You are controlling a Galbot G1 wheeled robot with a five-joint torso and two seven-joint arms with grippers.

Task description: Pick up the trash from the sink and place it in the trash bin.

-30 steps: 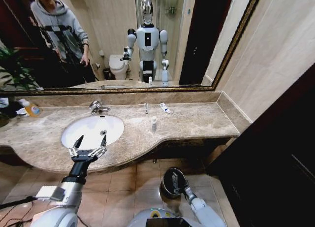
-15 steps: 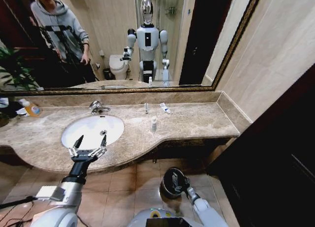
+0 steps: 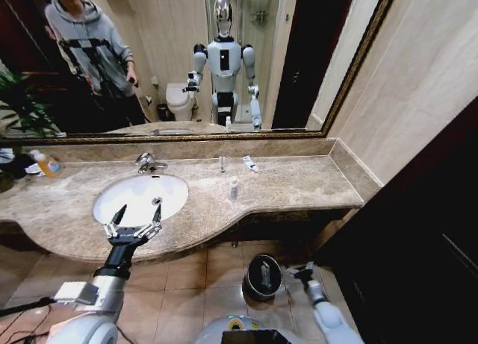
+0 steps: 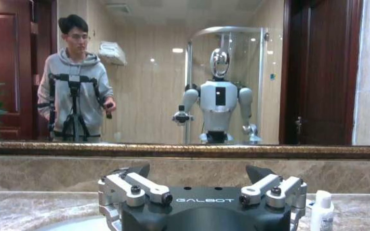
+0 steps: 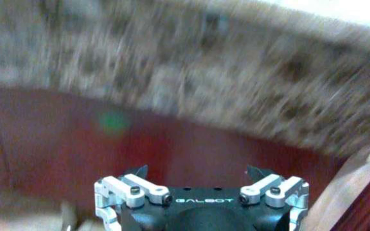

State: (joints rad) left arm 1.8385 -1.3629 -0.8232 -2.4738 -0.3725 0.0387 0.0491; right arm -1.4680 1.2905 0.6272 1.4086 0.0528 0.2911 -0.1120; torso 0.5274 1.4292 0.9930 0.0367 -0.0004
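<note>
Lighting: warm indoor light, even on the marble counter (image 3: 284,183); the floor beneath it and the dark panel beside the right gripper (image 3: 302,270) lie in shadow. Right wrist view: heavy motion blur ahead of the gripper, its own body sharp. Head view: straight edges bow toward the corners.

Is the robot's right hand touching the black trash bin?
Apart. In the head view, bare floor tile shows between the right gripper and the trash bin.
</note>
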